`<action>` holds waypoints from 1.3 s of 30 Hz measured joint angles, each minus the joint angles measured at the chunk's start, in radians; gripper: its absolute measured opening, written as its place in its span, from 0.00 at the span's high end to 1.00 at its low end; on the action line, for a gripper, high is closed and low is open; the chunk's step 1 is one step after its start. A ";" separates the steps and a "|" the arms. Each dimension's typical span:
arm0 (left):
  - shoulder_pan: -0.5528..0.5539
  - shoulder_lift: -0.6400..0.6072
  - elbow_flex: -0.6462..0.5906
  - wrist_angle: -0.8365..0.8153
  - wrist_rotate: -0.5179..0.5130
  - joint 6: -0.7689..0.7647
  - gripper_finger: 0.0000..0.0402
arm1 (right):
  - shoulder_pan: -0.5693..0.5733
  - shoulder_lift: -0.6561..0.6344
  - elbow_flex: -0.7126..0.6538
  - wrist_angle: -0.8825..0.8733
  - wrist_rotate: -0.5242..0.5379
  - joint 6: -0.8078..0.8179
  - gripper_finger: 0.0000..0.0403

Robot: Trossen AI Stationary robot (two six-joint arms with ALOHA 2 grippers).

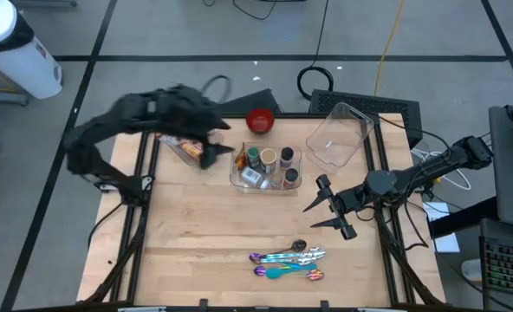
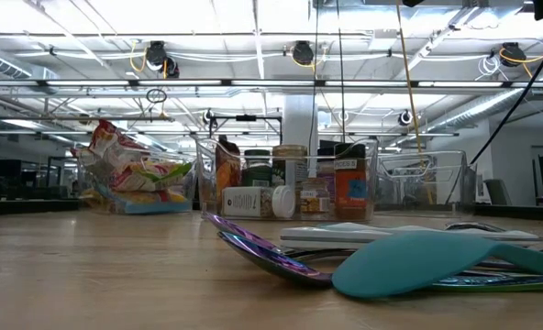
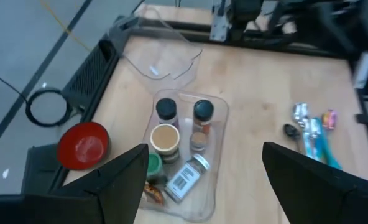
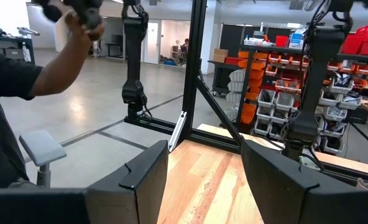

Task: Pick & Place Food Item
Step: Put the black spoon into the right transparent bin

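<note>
1. Two risks noted. Left gripper (image 1: pixel 211 156), fingers spread and empty, hovers just beside the clear bin (image 3: pixel 216 155) of spice jars (image 3: pixel 165 138); tight packing could cause a neighbouring jar to topple or a finger to snag the wall.
2. Right gripper (image 1: pixel 323 206), open, idles well apart.
3. The high and low views show the snack bags (image 2: pixel 129 170); only the right wrist view shows a person (image 4: pixel 13 99).
</note>
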 joint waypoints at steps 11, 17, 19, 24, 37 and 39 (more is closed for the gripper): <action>-0.043 -0.216 0.000 -0.233 -0.001 -0.062 0.21 | 0.000 0.000 0.000 -0.003 0.002 0.000 0.51; -0.071 -0.297 -0.017 -0.315 -0.050 -0.085 0.20 | 0.000 0.000 0.000 -0.003 0.003 0.007 0.51; -0.081 -0.328 -0.040 -0.313 -0.075 -0.095 0.21 | 0.000 0.000 0.000 -0.003 0.003 0.008 0.51; -0.104 -0.430 -0.169 -0.271 -0.145 -0.104 0.23 | 0.000 0.000 0.000 -0.007 0.003 0.008 0.51; -0.111 -0.747 -0.780 0.109 -0.218 -0.101 0.20 | 0.000 0.000 0.000 -0.006 0.004 0.006 0.51; -0.111 -0.783 -0.883 0.190 -0.218 -0.103 0.20 | 0.000 0.000 0.000 -0.006 0.004 0.007 0.51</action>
